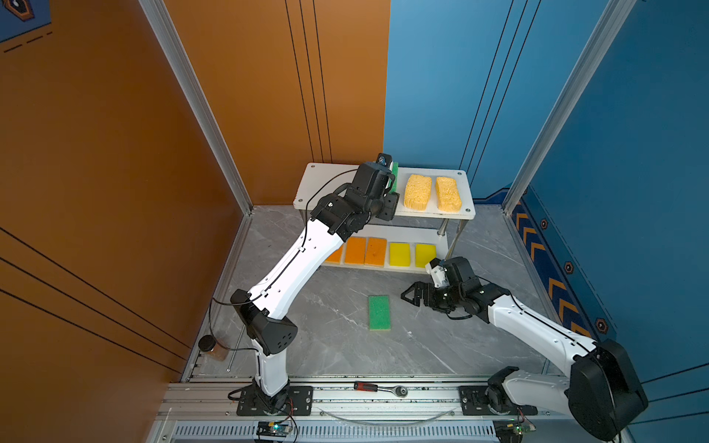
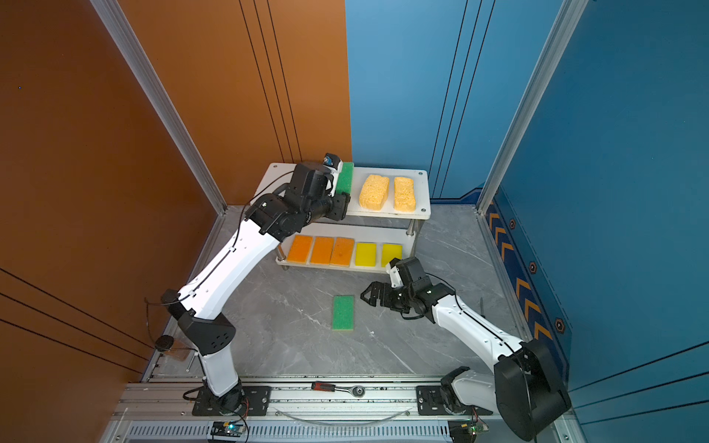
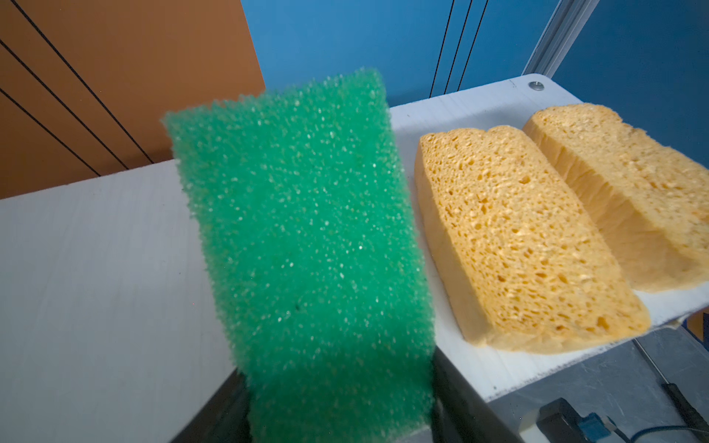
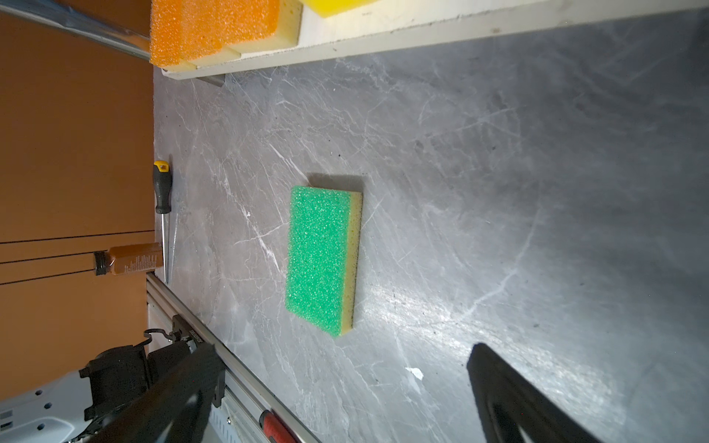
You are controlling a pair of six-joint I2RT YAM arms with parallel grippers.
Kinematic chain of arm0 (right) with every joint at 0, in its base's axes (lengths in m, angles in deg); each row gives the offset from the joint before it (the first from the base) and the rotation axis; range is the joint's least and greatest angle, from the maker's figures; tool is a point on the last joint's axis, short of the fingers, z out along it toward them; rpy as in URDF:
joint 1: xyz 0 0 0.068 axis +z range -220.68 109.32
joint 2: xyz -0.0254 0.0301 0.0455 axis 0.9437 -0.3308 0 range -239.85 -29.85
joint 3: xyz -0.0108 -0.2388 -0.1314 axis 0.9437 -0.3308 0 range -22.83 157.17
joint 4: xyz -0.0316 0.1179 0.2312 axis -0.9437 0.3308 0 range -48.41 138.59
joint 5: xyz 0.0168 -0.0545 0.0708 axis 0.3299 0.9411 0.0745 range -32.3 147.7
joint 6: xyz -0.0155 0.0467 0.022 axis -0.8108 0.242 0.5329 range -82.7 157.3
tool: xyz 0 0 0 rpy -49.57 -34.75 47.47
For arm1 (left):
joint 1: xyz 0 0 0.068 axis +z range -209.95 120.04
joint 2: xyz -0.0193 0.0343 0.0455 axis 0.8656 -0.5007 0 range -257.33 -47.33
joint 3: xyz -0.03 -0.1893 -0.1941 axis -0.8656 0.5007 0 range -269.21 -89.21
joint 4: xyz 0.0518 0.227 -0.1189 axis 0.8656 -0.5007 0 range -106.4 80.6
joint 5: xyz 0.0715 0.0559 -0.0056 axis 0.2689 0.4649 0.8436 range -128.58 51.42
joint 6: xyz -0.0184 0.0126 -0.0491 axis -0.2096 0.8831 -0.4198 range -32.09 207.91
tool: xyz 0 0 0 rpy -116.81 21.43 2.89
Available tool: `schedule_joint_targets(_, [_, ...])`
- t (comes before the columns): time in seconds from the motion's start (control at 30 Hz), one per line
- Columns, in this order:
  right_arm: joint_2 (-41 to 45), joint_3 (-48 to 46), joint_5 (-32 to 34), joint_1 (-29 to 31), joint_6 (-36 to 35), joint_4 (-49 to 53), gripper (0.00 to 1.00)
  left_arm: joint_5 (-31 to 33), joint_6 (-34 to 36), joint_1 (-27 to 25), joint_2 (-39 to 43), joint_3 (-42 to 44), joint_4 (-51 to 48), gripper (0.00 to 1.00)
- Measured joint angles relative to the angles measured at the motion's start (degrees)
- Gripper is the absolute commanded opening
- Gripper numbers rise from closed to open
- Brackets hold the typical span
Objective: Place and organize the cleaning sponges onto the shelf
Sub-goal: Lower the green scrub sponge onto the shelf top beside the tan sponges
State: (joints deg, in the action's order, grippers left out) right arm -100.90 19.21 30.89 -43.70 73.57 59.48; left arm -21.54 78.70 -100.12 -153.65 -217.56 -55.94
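Left wrist view: my left gripper (image 3: 339,406) clamps one green sponge (image 3: 299,237) over the shelf (image 3: 96,268) top board, beside two porous sponges (image 3: 514,237). Lower board: three orange sponges (image 2: 321,250), two yellow sponges (image 2: 365,254). Second green sponge (image 1: 379,312) lies on the table (image 1: 326,353); my right gripper (image 1: 409,294) gapes empty nearby.

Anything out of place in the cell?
One green-topped sponge lies alone on the grey tabletop, off the shelf. A ratchet wrench sits on the front rail; screwdriver and brown bottle by the orange wall.
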Motion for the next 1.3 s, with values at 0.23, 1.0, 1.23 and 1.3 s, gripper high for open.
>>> schedule_joint_targets(0.23, [0.0, -0.17, 0.0, 0.0, 0.04, -0.09, 1.0, 0.09, -0.09, 0.15, -0.39, 0.0, 0.02, 0.65])
schedule_joint_targets(1.0, [0.57, -1.62, 0.0, -0.07, 0.22, -0.17, 1.0, 0.96, -1.36, 0.37, -1.84, 0.02, 0.13, 0.73])
schedule_joint_targets(1.23, [0.74, -1.64, 0.02, -0.11, 0.22, -0.2, 1.0, 0.98, -1.75, 0.42, -2.23, 0.02, 0.15, 0.77])
schedule_joint_targets(1.3, [0.83, -1.66, 0.02, -0.15, 0.22, -0.17, 1.0, 1.03, -1.75, 0.42, -2.23, 0.02, 0.13, 0.79])
